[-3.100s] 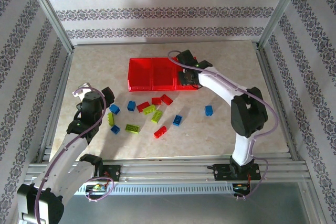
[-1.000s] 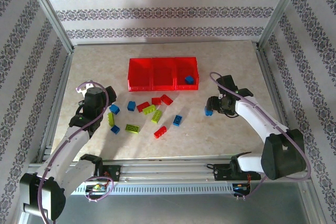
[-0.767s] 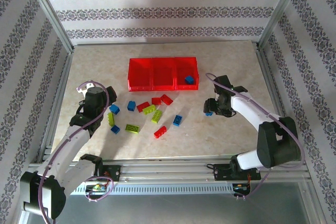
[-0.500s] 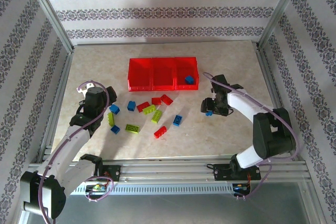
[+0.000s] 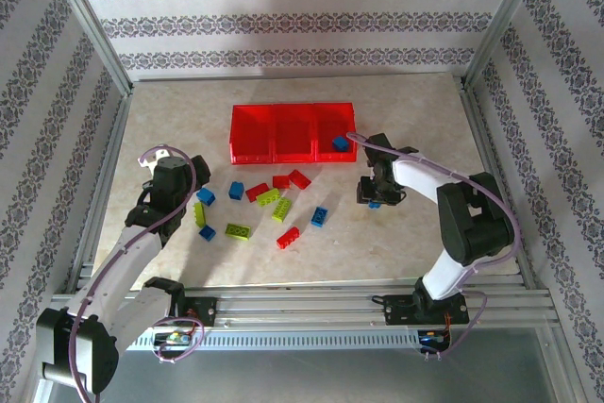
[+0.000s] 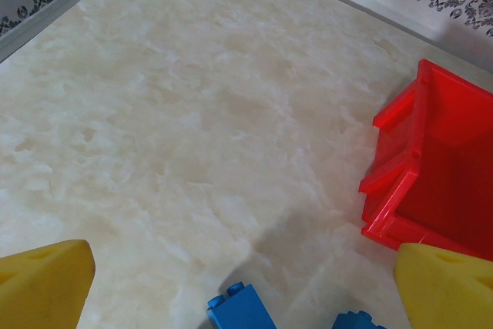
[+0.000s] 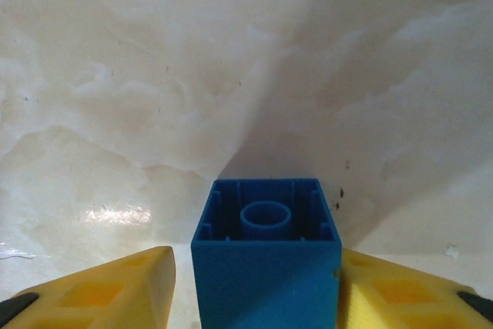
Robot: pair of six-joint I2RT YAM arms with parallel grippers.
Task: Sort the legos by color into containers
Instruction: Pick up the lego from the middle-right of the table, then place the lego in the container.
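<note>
Opaque red plastic is seen in the containers (image 5: 293, 108), three square open-top bins joined in a row as one tray at the middle rear of the marble-patterned table (image 5: 425, 110). The legos (image 5: 269, 197) are small studded bricks. Fourteen can be counted: six blue, four red and four lime green. One blue brick (image 5: 340, 142) lies in the right-hand bin. Twelve are scattered on the table just in front of the tray, four of each colour.

The last blue brick (image 7: 266, 267) is bracketed by the right gripper (image 5: 375, 197) near the tray's front right corner, its hollow underside with one round tube turned upward in the wrist view. One yellow pad is pressed against it and a thin gap is seen at the other, so whether it is firmly gripped cannot be told. The right arm is folded sharply at the elbow, with the forearm turned leftward.

The left gripper (image 6: 243, 263) is spread wide with nothing between its fingers, at the left edge of the scatter. Its arm is folded at the elbow, with the forearm reaching forward.
</note>
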